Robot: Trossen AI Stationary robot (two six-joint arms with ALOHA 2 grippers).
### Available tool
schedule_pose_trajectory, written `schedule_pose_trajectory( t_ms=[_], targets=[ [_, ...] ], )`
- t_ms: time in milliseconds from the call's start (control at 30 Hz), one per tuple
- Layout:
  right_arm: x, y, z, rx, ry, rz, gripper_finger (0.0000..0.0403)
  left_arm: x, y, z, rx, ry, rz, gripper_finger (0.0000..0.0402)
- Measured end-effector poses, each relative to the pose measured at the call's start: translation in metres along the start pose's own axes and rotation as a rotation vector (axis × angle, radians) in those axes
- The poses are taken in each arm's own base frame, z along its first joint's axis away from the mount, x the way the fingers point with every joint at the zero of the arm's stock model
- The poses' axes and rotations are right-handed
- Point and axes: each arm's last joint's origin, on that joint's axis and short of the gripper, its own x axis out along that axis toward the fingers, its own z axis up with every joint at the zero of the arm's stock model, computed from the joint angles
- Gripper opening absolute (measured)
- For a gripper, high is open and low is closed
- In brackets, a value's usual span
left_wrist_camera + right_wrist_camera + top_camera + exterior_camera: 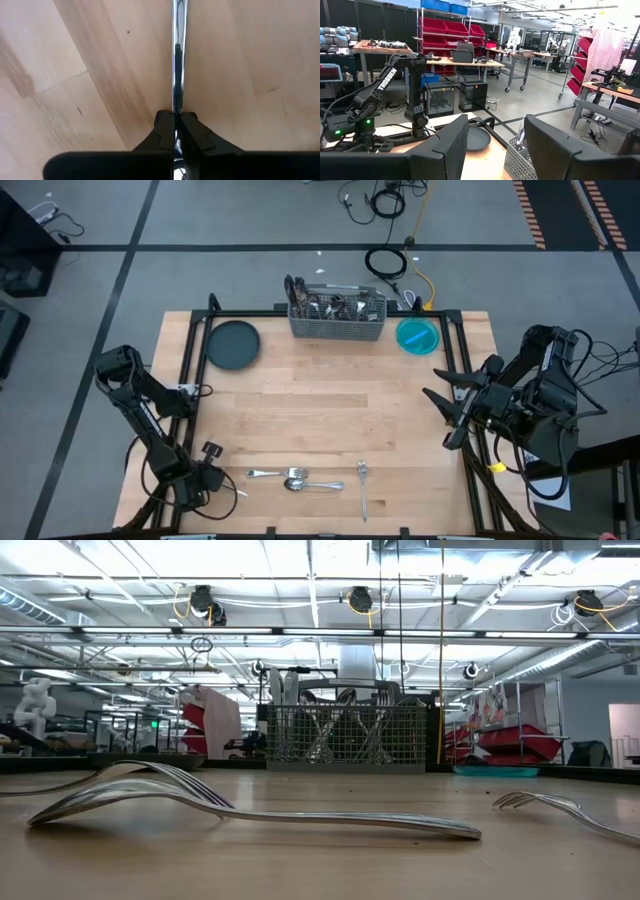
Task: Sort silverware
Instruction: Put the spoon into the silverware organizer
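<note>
The left gripper [222, 480] sits low at the table's near left corner, its fingers [165, 132] pressed together on the slim handle of a piece of silverware [178, 55]. In the left wrist view the shiny handle runs straight out from between the two dark fingertips and lies along the wooden table [330, 410]; its far end is cut off there, so whether it is a fork, spoon or knife is hard to say from that view alone.

From above, the held piece appears to be the one lying just beside the gripper, reaching toward a fork [262, 474] and a spoon [310, 483] that lie close together near the front edge. Another fork [362, 485] lies a little farther to the right, apart from these, pointing away from the front edge.

More silverware stands upright in the wire-mesh caddy [338, 320] at the table's far edge, between a dark round plate [233, 344] and a blue bowl [417, 336].

The right gripper [448, 416] hangs off the table's right edge, well apart from all the silverware, its fingers [447, 145] spread with nothing between them.
</note>
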Motion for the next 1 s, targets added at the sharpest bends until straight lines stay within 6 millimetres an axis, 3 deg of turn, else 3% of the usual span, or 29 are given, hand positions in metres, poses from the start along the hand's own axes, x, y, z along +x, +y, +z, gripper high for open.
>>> schedule_pose_trajectory(
  t_ms=[300, 467, 767, 1000],
  targets=[
    [0.0, 0.0, 0.0, -0.026, 0.0, 0.0, 0.018, -0.024, 0.002, 0.033, -0.137, -0.003, -0.034, 0.0011],
    [0.0, 0.0, 0.0, -0.043, 0.0, 0.001, 0.018, -0.041, 0.017, 0.059, -0.239, -0.058, -0.007, 0.0011],
    [0.0, 0.0, -0.001, -0.067, 0.001, 0.0, 0.018, -0.089, 0.068, 0.12, -0.49, -0.352, 0.108, 0.001],
    [0.0, -0.002, -0.005, -0.115, 0.003, -0.004, 0.018, -0.148, 0.116, 0.17, -0.658, -0.708, 0.072, 0.001]
  ],
)
